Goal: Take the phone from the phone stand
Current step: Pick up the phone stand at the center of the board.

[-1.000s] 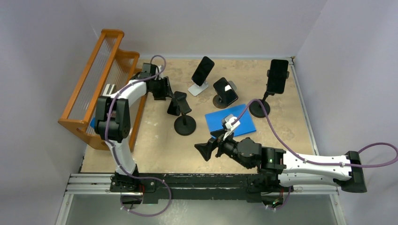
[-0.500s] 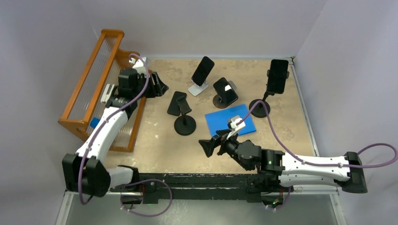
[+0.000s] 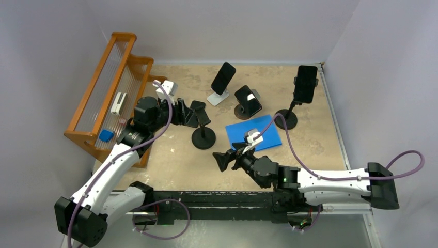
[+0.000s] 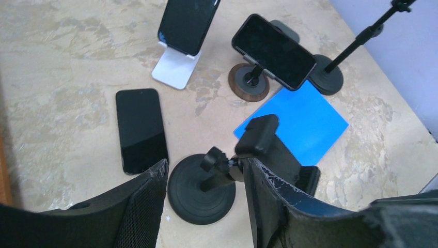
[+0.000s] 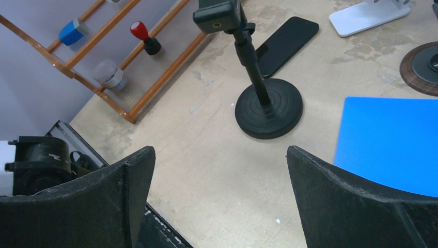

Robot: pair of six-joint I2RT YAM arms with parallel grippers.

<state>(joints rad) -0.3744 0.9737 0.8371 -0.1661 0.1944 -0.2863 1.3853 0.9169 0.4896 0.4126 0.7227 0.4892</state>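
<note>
Since the earlier frame, the left arm had swung up and inward, carrying the left gripper (image 3: pixel 188 114) away from the orange rack (image 3: pixel 103 93) to a position just beside the head of the phone stand (image 3: pixel 203 138). The right arm had shifted slightly to the left.

1. Left gripper (image 4: pixel 205 165): I read the jaws as partly open, with nothing held. In the left wrist view, the stand's stem and round base (image 4: pixel 201 188) appeared in the gap between the fingers (image 4: pixel 142 204), untouched.
2. Right gripper (image 3: pixel 225 160): the jaws stood spread wide and empty, high over the table (image 3: pixel 170 155) on the near side of the stand. It faced the stand base (image 5: pixel 268 108).
3. Phone (image 4: pixel 140 129): it lay flat on the table, screen up, off the stand and just beside its base. The right wrist view showed the phone (image 5: pixel 286 44) beyond the stem, towards the rack. The stand's clamp was empty.
4. Blue mat (image 3: pixel 253 133): it lay flat to the right of the stand.
</note>
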